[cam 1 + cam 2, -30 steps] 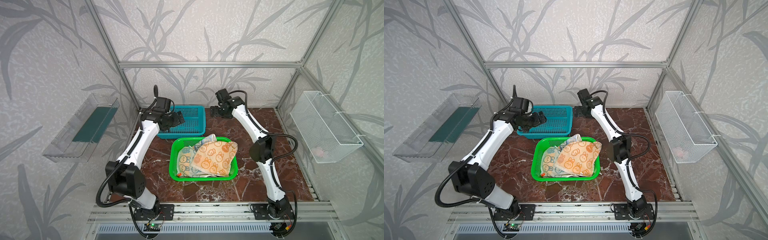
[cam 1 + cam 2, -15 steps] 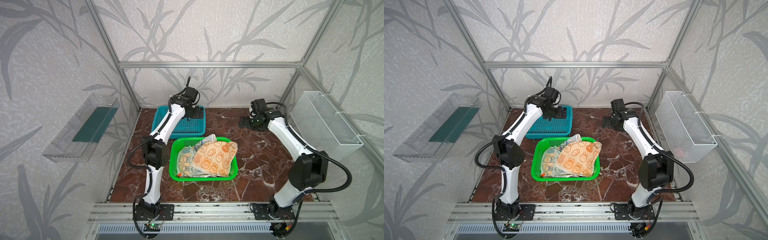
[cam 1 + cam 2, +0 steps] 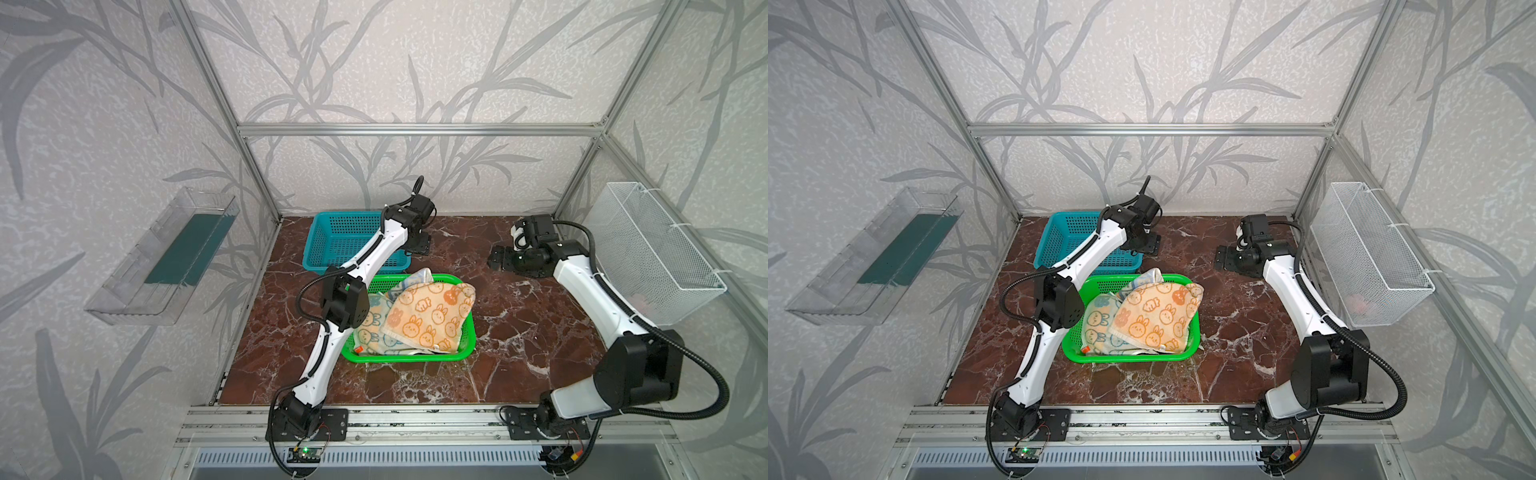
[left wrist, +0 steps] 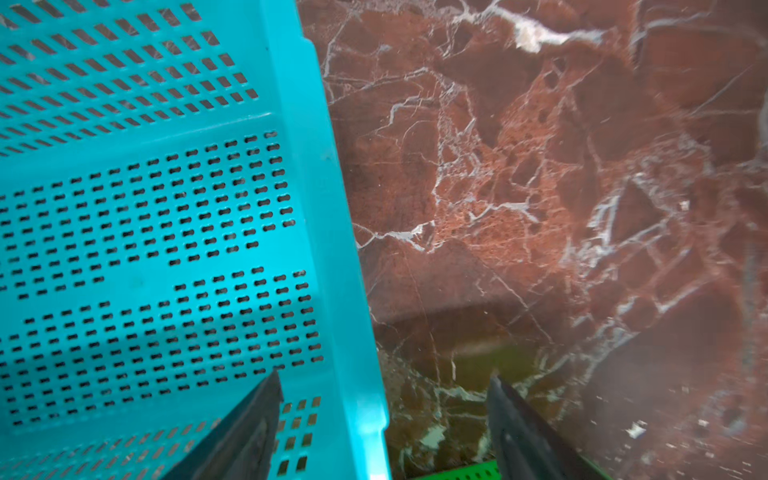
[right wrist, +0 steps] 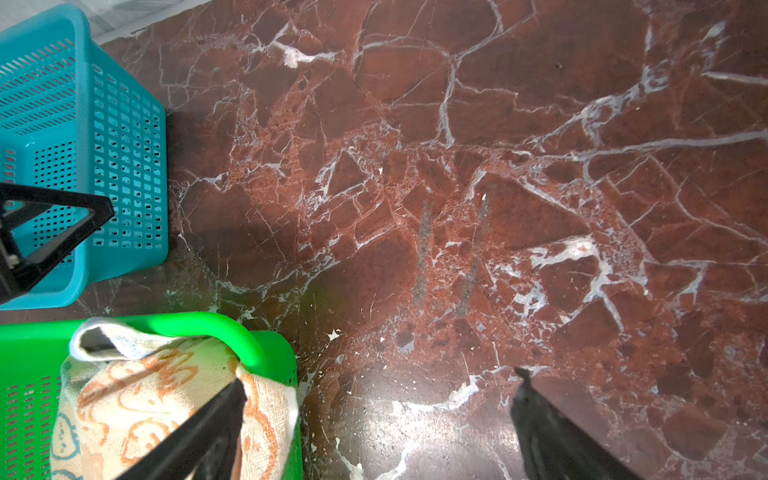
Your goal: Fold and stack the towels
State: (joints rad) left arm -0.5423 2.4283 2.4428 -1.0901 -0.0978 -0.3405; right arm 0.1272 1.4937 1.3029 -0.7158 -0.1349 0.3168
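Jaws on both arms stand parted and empty. In both top views, the towels (image 3: 428, 316) lie heaped in the green basket (image 3: 415, 358): one peach, at least one cream-and-blue. Left wrist: the left gripper (image 4: 384, 376) hovers over the blue basket (image 4: 166, 249) rim. Right wrist: the right gripper (image 5: 380, 376) hangs near them; best pinch the top one's free corner.

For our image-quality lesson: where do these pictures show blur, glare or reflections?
Left wrist view: table blurs toward one side; a green tint reflects in it beside the blue basket. Right wrist view: sharp, white glare on the table near the green basket. Both top views: sharp, evenly lit.
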